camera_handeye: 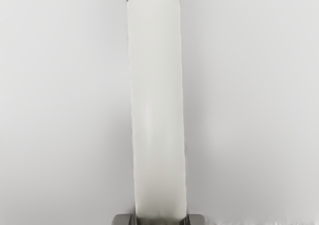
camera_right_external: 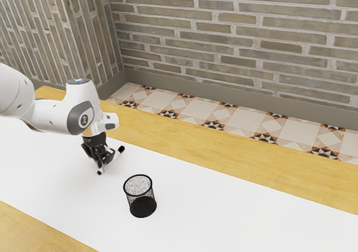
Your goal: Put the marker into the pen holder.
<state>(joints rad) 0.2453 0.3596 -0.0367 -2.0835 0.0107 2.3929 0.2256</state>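
At the exterior view's left, my gripper points down at the white table covering with the marker between its fingers. The marker has a white barrel and black ends, and lies aslant across the fingertips. From the wrist view, my gripper has a fingertip against each side of the white barrel of the marker, whose black end points away from the hand. Whether the marker touches the table is hard to tell. The black mesh pen holder stands upright, apart from the gripper, toward the exterior view's right and nearer the camera.
A white covering runs along the wooden table. Beyond the table's far edge are a patterned tile floor and a brick wall.
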